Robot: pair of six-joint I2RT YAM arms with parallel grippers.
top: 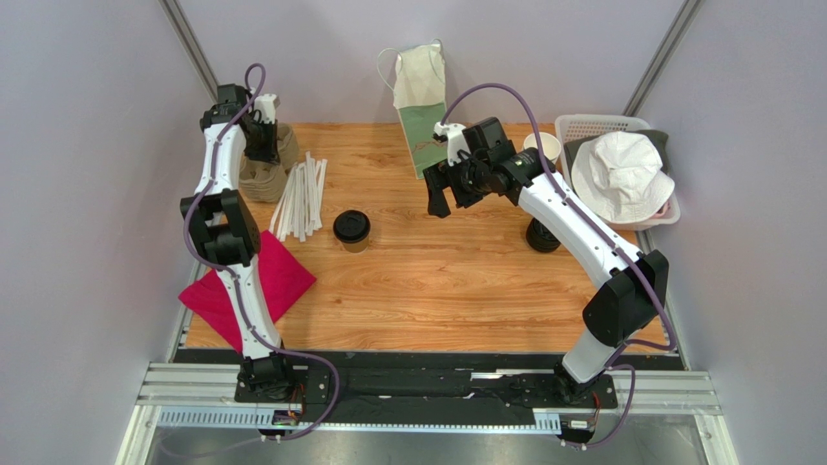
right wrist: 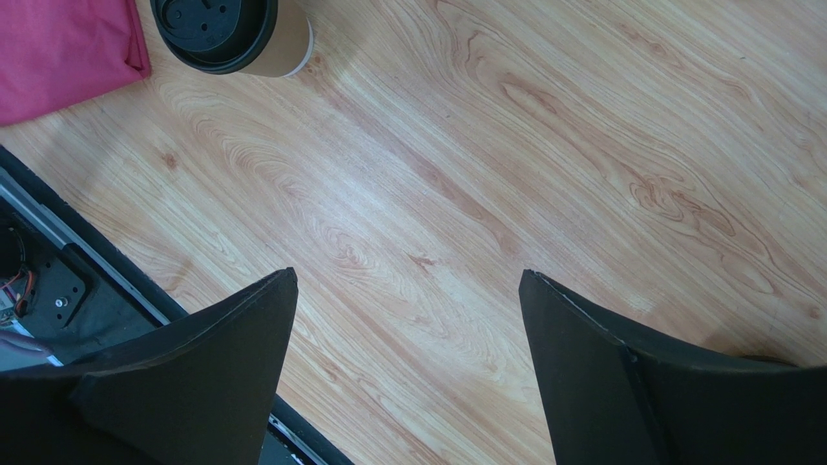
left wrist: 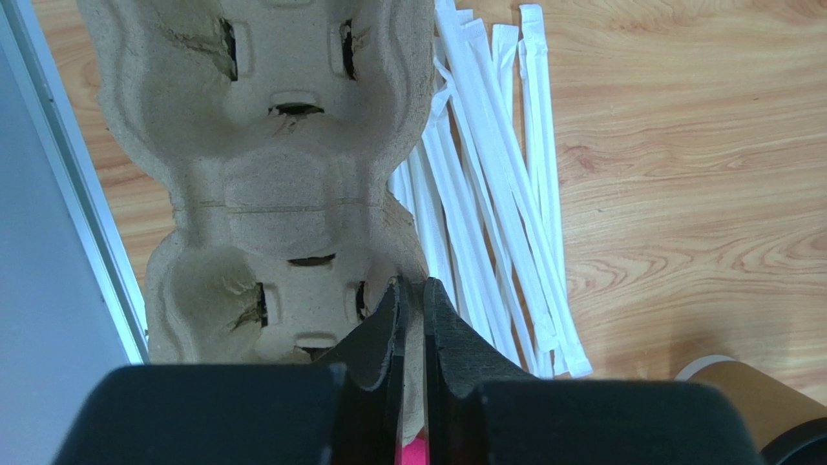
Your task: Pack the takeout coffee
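1. We see the takeout coffee (top: 351,230) standing upright on the wooden table (top: 456,291), left of the middle, with its black lid on. Neither arm touches it.
2. Just to its left lies a loose fan of white paper-wrapped straws (top: 301,199). Beyond them, at the far left corner, sits a moulded pulp cup carrier (left wrist: 262,184).
3. The left gripper (left wrist: 413,291) is down at that carrier. Its jaws stand nearly together, and we see them pinching the carrier's rim on the side next to the straws.
4. The right gripper (right wrist: 408,281) hangs over bare wood to the right of the coffee. Its jaws are spread wide with nothing between them.
5. In the right wrist view, the coffee shows at the upper left, well apart from the fingers.
6. A red napkin (top: 281,276) lies flat at the near left edge, partly under the left arm.
7. At the far edge we see a green-and-white paper bag (top: 420,107) standing upright.
8. To the right of the bag, a white basket (top: 582,126) holds a white hat (top: 621,174).
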